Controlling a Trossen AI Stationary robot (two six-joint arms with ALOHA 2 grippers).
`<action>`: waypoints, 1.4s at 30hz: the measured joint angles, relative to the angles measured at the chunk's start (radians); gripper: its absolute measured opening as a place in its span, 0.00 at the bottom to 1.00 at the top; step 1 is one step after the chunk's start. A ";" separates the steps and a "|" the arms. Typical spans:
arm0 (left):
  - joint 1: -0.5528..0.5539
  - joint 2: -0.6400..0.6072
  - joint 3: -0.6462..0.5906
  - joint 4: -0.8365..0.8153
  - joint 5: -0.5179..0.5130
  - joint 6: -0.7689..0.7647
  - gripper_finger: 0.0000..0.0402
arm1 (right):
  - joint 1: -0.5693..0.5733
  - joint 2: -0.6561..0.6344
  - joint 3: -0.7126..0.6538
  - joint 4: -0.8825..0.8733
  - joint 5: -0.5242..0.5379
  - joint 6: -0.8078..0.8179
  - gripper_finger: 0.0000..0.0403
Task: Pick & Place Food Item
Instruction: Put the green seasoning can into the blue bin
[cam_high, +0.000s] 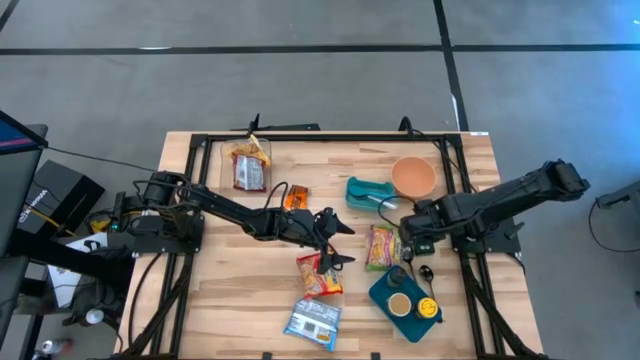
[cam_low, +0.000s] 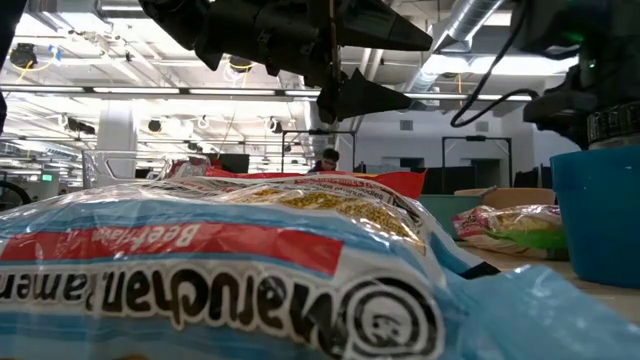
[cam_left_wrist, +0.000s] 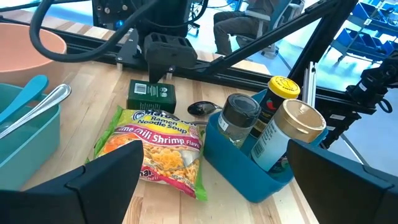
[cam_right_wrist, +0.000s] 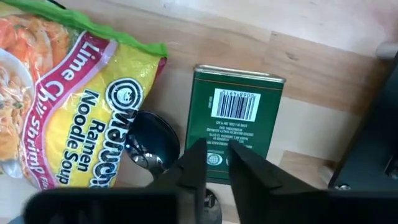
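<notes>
The right pincer (cam_right_wrist: 217, 163), fingers nearly together and holding nothing, is down right beside the green box (cam_right_wrist: 238, 118) lying on the tabletop (cam_right_wrist: 323, 56) beside the ramen (cam_right_wrist: 68, 106), apparently mid-release or mid-approach; next, spread, while the left pincer (cam_high: 335, 240) waits wide apart.

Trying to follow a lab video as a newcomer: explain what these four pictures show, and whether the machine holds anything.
It is a robot with two dark jointed arms at a wooden table. One picture looks straight down, one looks level across the tabletop, and two come from cameras on the arms' wrists. On the table lie a yellow plastic ramen soup packet, a small green rectangular tin, a round pink bowl and a blue caddy holding jars. The left end effector hangs open and empty over the middle. The right end effector is right at the tin; a grip is not visible.
</notes>
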 joint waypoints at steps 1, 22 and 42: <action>0.000 0.000 0.000 0.000 0.000 0.000 0.97 | -0.006 0.000 0.000 0.000 -0.003 0.000 0.18; -0.021 0.000 0.000 -0.004 0.000 0.000 0.97 | -0.175 0.108 0.000 -0.001 -0.041 -0.110 0.75; -0.027 0.000 0.000 -0.004 0.001 0.000 0.97 | -0.262 0.134 -0.037 0.018 -0.134 -0.232 0.75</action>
